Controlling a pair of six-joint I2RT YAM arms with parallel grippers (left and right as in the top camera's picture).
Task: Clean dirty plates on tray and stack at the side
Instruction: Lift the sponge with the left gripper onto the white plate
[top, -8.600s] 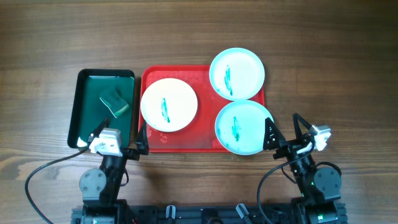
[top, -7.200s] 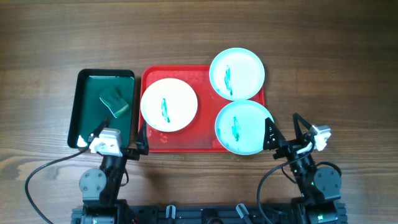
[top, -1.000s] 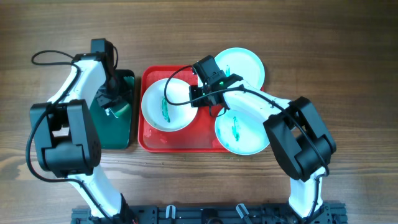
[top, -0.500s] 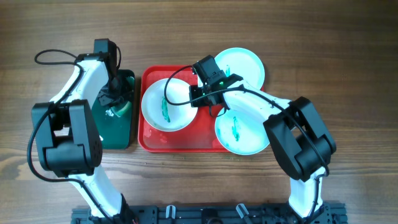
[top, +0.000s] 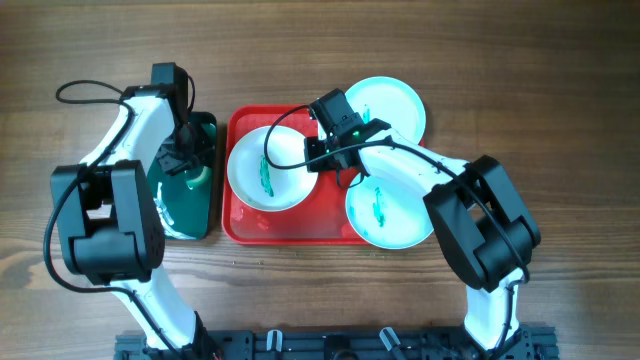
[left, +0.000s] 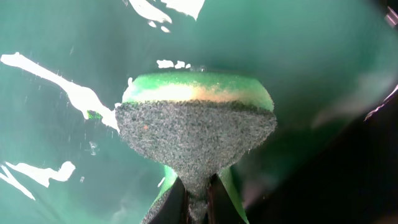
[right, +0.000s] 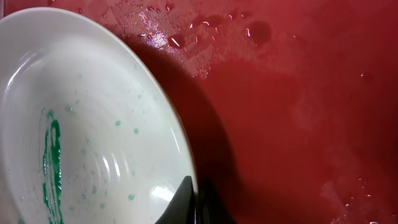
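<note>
A white plate (top: 265, 170) with a teal scribble at its centre stands tilted on the red tray (top: 290, 228). My right gripper (top: 312, 160) is shut on its right rim. In the right wrist view the fingers (right: 184, 198) pinch the rim of the white plate (right: 81, 124) over the wet tray (right: 298, 112). One pale aqua plate (top: 392, 105) lies at the tray's far right corner, partly under my right arm. Another aqua plate (top: 385, 212) with a teal mark overhangs the near right corner. My left gripper (top: 185, 160) is shut on a green sponge (left: 196, 134).
A smaller dark green tray (top: 185, 215) lies to the left of the red tray, and the sponge hangs just over its wet floor (left: 298, 56). Bare wooden table (top: 560, 120) surrounds both trays. Black cables run along both arms.
In the last second my left gripper has shut on the sponge, squeezing it. The right gripper and the tilted white plate have not moved. Earlier both arms were parked at the near edge.
</note>
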